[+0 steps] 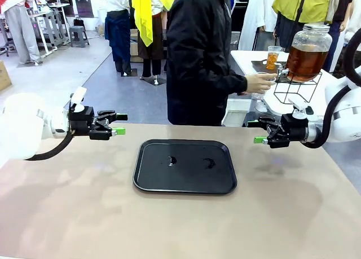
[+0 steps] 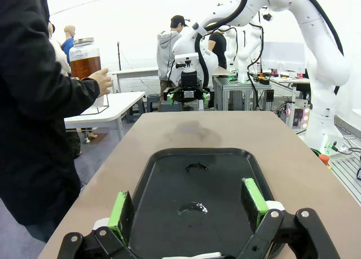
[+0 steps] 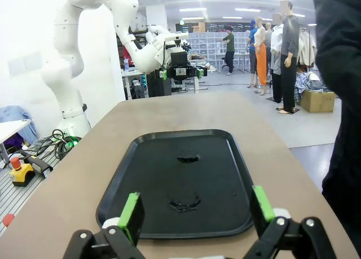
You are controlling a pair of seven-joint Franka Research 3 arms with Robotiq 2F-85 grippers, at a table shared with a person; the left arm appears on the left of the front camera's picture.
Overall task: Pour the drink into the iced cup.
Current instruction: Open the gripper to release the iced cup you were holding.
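Hovering spread-fingered at either end of the black tray [image 1: 185,166], the left gripper [image 1: 119,123] and right gripper [image 1: 259,131] flank it, the drink [image 1: 305,62] in its jar beyond the right gripper, by the person's hand [image 1: 260,82].

A black tray [image 1: 185,166] with rounded corners lies flat near the middle of the tan table [image 1: 73,208], with two small wet smears [image 1: 172,160] on its floor, one left and one right of centre. At the far right stands a white side table [image 1: 248,61] carrying a black wire stand [image 1: 296,88]. A person in a black jacket [image 1: 197,56] stands at the table's far edge, turned toward that side table.
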